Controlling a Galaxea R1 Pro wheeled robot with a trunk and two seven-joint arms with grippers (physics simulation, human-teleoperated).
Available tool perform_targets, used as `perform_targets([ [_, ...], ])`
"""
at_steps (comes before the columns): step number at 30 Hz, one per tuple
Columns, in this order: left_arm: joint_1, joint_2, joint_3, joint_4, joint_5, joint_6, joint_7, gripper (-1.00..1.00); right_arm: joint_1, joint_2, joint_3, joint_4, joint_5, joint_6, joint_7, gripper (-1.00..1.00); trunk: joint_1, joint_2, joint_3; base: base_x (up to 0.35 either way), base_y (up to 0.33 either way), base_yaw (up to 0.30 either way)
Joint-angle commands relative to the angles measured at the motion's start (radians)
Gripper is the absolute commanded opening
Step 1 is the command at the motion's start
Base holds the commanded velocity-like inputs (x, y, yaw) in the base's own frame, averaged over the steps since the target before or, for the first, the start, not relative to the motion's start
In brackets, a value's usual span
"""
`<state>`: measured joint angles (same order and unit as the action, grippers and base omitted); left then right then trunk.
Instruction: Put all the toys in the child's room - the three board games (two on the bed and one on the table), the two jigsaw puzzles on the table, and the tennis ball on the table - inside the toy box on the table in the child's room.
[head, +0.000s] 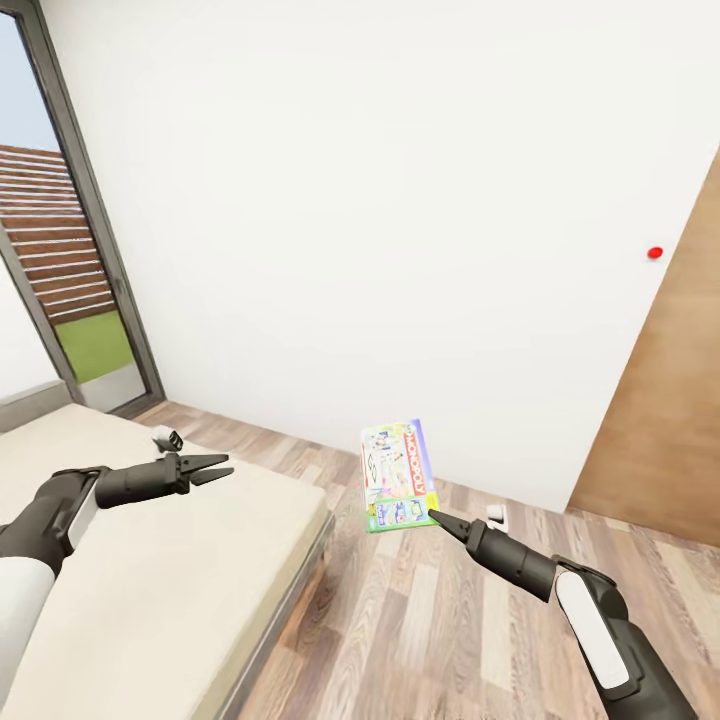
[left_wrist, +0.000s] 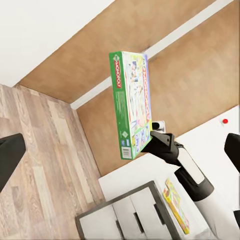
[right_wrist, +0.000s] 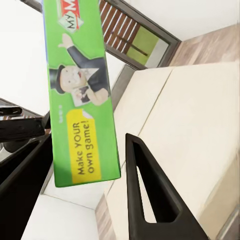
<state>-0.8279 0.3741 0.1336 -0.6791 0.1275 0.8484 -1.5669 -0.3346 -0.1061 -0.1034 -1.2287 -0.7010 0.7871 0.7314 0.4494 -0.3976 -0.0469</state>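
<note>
The right arm reaches forward from the lower right of the head view, its right gripper (head: 437, 518) pinching the bottom corner of 1 board game (head: 399, 475), held upright in the air above the wood-plank floor (head: 420, 620), centre frame. The left arm stretches in from the lower left over the bed (head: 150, 560), and the left gripper (head: 212, 467) is spread with nothing between its fingers. Open floor lies between the bed's edge and the wooden door (head: 665, 420) at right. The white wall (head: 380, 200) stands behind. The box cover reads "MONOPOLY"; its green side says "Make YOUR own game!".
</note>
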Motion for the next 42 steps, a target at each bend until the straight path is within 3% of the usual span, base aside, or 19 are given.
perform_targets([
  [1, 0.0, 0.0, 0.0, 0.0, 0.0, 0.011, -0.004, 1.0, -0.001, 0.0, -0.001, 0.0, -0.008, 0.008, 0.002, -1.0, 0.001, -0.002, -0.002, 0.0, 0.0, -0.276],
  [42, 0.0, -0.001, 0.0, 0.0, -0.001, 0.011, -0.004, 1.0, -0.001, 0.0, -0.001, 0.002, -0.008, 0.008, 0.002, -1.0, 0.001, -0.002, -0.002, 0.0, 0.0, -0.276],
])
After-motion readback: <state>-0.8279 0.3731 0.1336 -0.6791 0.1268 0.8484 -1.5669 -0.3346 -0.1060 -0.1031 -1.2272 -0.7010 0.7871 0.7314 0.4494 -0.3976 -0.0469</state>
